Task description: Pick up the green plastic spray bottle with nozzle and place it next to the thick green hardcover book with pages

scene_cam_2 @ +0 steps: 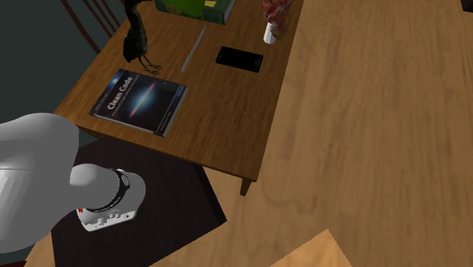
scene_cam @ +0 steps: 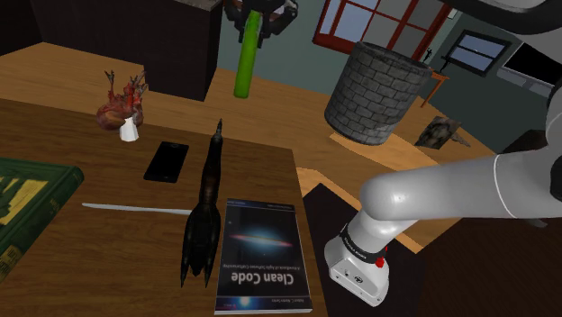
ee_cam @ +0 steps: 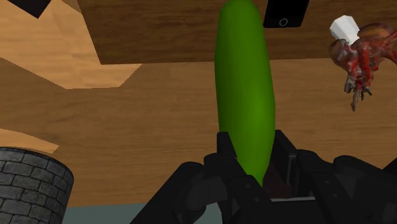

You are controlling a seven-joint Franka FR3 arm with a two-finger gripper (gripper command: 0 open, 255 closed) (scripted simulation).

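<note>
A smooth, long green spray bottle (scene_cam: 246, 58) hangs lengthwise from my gripper (scene_cam: 259, 20), high over the wooden floor beyond the table's far edge. In the wrist view the bottle (ee_cam: 245, 95) runs straight out from between the black fingers (ee_cam: 224, 147), and my gripper (ee_cam: 254, 162) is shut on its near end. The thick green hardcover book (scene_cam: 31, 203) lies at the shoulder view's left edge of the brown table (scene_cam: 63, 126). The same book (scene_cam_2: 193, 6) also shows at the second exterior view's top.
On the table lie a "Clean Code" book (scene_cam: 261, 255), a dark bird-like figure (scene_cam: 203, 212), a black phone (scene_cam: 167, 161), a thin white rod (scene_cam: 135, 208) and a red figure on a white base (scene_cam: 124, 108). A brick-patterned bin (scene_cam: 376, 90) stands on the floor.
</note>
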